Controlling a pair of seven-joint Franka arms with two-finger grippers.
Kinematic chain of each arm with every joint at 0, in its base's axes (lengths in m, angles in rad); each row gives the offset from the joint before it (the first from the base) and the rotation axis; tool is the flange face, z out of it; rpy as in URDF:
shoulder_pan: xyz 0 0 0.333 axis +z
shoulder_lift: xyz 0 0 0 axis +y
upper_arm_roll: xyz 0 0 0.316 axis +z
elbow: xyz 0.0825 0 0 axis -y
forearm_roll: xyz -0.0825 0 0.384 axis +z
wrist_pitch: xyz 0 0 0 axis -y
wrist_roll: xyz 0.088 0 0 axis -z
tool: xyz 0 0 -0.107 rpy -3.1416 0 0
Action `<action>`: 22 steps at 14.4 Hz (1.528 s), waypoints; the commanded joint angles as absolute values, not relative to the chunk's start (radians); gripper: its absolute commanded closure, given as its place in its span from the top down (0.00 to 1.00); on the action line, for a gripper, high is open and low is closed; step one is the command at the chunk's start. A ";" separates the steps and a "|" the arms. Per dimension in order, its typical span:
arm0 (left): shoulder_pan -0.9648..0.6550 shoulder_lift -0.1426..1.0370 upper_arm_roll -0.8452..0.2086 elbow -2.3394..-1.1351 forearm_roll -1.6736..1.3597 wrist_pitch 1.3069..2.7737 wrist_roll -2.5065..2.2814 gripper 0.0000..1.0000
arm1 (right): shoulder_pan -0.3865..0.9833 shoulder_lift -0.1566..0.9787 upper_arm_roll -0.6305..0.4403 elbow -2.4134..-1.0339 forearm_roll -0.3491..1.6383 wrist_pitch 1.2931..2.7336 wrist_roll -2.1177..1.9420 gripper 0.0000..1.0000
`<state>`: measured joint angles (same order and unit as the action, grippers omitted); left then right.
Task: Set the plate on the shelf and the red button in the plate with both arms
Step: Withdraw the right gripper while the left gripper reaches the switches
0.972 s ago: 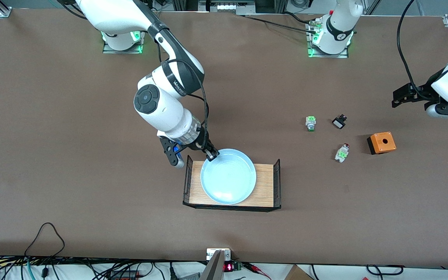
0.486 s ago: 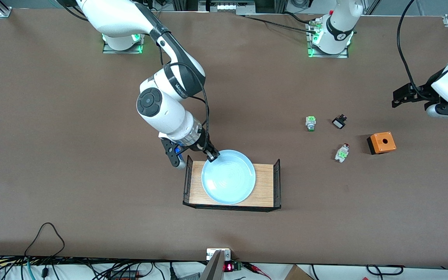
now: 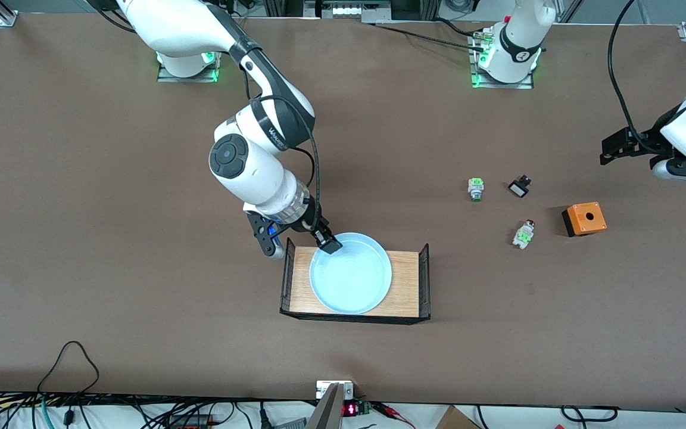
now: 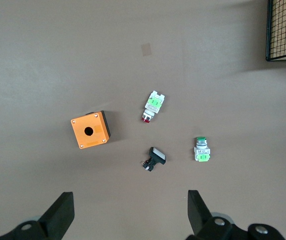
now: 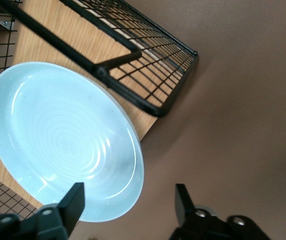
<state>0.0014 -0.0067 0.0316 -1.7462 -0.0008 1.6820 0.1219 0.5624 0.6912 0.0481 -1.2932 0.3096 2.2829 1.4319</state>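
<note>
The light blue plate (image 3: 350, 273) lies on the wooden tray (image 3: 405, 280). My right gripper (image 3: 326, 241) stands open astride the plate's rim on the side toward the robots' bases. In the right wrist view the plate (image 5: 63, 140) shows with one finger over its inside and one outside, my right gripper (image 5: 129, 200) touching neither side. The red button (image 3: 524, 233) lies on its side on the table toward the left arm's end. My left gripper (image 3: 614, 149) waits open, high over that end; its wrist view shows the red button (image 4: 152, 106) beneath my left gripper (image 4: 129, 210).
An orange box (image 3: 584, 218) with a round hole sits beside the red button. A green-capped button (image 3: 476, 189) and a small black-and-white part (image 3: 519, 187) lie farther from the front camera. Black mesh walls (image 3: 424, 280) close the tray's two ends.
My right gripper has opened and let go of the plate's rim. The plate has settled flat on the tray. The left arm has not moved.
</note>
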 commanded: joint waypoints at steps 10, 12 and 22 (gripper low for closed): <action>0.005 0.043 0.034 -1.692 0.021 1.560 0.138 1.00 | 0.431 0.422 0.040 -1.282 0.263 1.814 1.217 1.00; -0.006 0.090 0.026 -1.695 0.021 1.545 0.138 1.00 | 0.398 0.388 0.029 -1.284 0.212 1.732 1.107 1.00; -0.026 0.391 0.026 -1.770 0.025 1.924 0.298 1.00 | 0.144 0.295 0.009 -1.345 -0.001 1.503 0.412 1.00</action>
<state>-0.0260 0.3808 0.0244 -1.7401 -0.0001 1.8405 0.2513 0.1833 0.3364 -0.0022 -1.2834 0.0465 1.5070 0.5413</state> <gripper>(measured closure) 0.000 0.000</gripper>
